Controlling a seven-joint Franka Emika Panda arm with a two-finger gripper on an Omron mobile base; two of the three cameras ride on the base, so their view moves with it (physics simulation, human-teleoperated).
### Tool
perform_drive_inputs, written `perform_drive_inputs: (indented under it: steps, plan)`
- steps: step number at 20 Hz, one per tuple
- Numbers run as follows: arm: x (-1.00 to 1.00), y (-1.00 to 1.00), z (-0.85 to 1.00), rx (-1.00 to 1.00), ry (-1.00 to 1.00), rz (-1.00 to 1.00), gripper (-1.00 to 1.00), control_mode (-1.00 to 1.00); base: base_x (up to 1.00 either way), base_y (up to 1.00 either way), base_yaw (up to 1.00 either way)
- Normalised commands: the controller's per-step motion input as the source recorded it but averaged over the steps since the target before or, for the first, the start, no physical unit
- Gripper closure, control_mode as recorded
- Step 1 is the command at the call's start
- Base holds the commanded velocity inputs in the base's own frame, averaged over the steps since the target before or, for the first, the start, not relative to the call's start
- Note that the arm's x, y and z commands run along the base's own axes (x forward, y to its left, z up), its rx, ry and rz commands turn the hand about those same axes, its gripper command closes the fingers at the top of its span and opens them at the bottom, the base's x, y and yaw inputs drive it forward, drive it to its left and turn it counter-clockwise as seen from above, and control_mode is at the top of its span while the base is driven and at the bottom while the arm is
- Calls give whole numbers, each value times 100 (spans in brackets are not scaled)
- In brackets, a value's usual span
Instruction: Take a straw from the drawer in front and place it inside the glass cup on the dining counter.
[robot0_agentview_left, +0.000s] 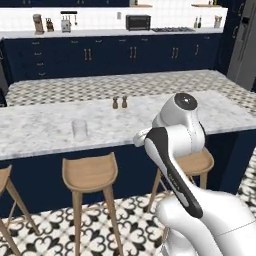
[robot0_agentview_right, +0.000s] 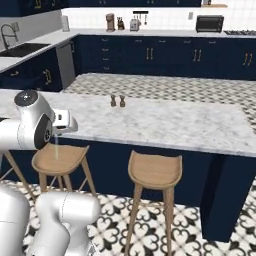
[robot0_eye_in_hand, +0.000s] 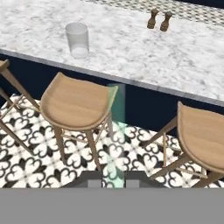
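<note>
Gripper (robot0_eye_in_hand: 113, 183) at bottom centre of hand view, clamped narrow on a pale green see-through straw (robot0_eye_in_hand: 115, 131) rising up mid-frame. Behind it, wooden stools (robot0_eye_in_hand: 76, 105) w/ dining counter (robot0_eye_in_hand: 131, 48) across top. Glass cup (robot0_eye_in_hand: 77, 39) upright upper left; two brown shakers (robot0_eye_in_hand: 159, 19) upper right.

Clear, slightly frosted glass cup (robot0_eye_in_hand: 77, 39) on white-grey veined marble dining counter (robot0_eye_in_hand: 131, 52) with navy-blue base. Two small brown shakers (robot0_eye_in_hand: 159, 20) on same slab. Light tan wooden stools (robot0_eye_in_hand: 76, 105). Floor tiles (robot0_eye_in_hand: 26, 162): black floral motif on white. Pale translucent green straw (robot0_eye_in_hand: 114, 135) between dark finger tips. Back wall: navy cabinets (robot0_agentview_left: 110, 55) with brass handles, white backsplash, black microwave (robot0_agentview_left: 138, 22). Arm (robot0_agentview_left: 180, 150): white with dark joints.
</note>
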Motion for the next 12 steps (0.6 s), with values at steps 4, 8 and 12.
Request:
perform_drive_inputs:
  steps: [4,8,12]
  plan:
    - [0,0,0,0,0,0,100,100,17,88,-39]
    - [0,0,0,0,0,0,100,100,54,60,-30]
    - [0,0,0,0,0,0,100,100,88,26,-17]
